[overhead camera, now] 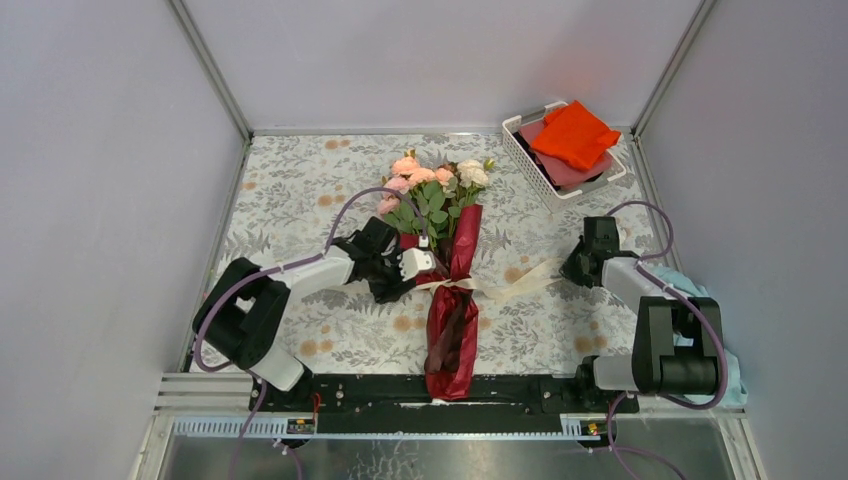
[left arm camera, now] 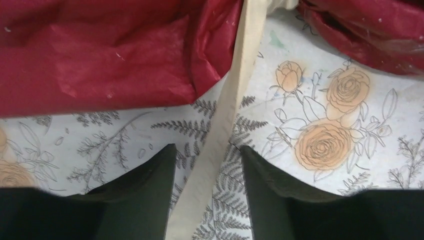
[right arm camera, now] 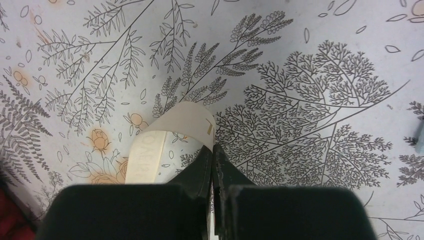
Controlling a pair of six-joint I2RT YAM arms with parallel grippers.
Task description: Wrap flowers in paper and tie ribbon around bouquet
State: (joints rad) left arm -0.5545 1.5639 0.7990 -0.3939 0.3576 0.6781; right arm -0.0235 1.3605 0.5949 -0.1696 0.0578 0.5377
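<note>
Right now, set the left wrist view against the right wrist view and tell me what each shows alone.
Left wrist only: the left pincer open astride the ribbon, below wide folds of dark red paper. Right wrist only: the right pincer shut on a curled ribbon end. Both: the cream ribbon and the leaf-printed table cover.

And here's the narrow cream ribbon (left arm camera: 235,85), running from the top edge down the middle, slanting left as it comes. It passes right between the two black fingers (left arm camera: 150,190) of the left gripper (left arm camera: 209,148), jaws standing apart on either side of it. Left of the ribbon, a broad fold of crinkly dark red paper (left arm camera: 100,55) fills the upper corner; right of the ribbon, another red fold. Beneath the ribbon lies the white table cover printed with grey ferns and orange roses (left arm camera: 125,130).
</note>
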